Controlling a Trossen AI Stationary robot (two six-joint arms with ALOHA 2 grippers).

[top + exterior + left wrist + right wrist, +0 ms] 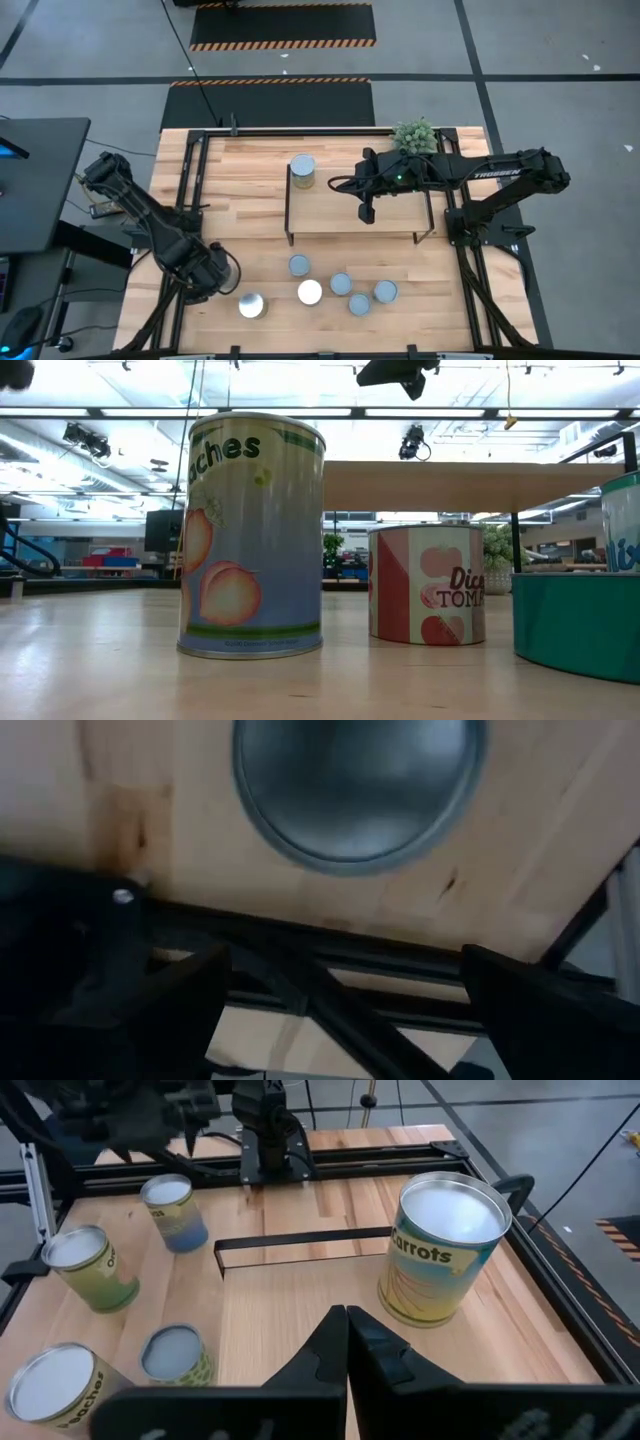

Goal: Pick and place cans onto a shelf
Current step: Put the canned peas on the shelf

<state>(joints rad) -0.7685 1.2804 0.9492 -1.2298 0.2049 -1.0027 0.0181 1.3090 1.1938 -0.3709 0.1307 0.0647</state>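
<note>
left gripper (228,283) jaws wide beside can (252,305), right gripper (367,214) closed

A light-wood tabletop (240,170) carries a low shelf (340,205) on thin black legs, standing toward the far middle. One can labelled carrots (302,170) stands upright on the shelf's far left corner. Seven cans stand directly on the tabletop in front of the shelf: five clustered (340,285) near the middle, two (252,305) apart to their left. A small green plant (414,135) sits at the far edge.
</note>
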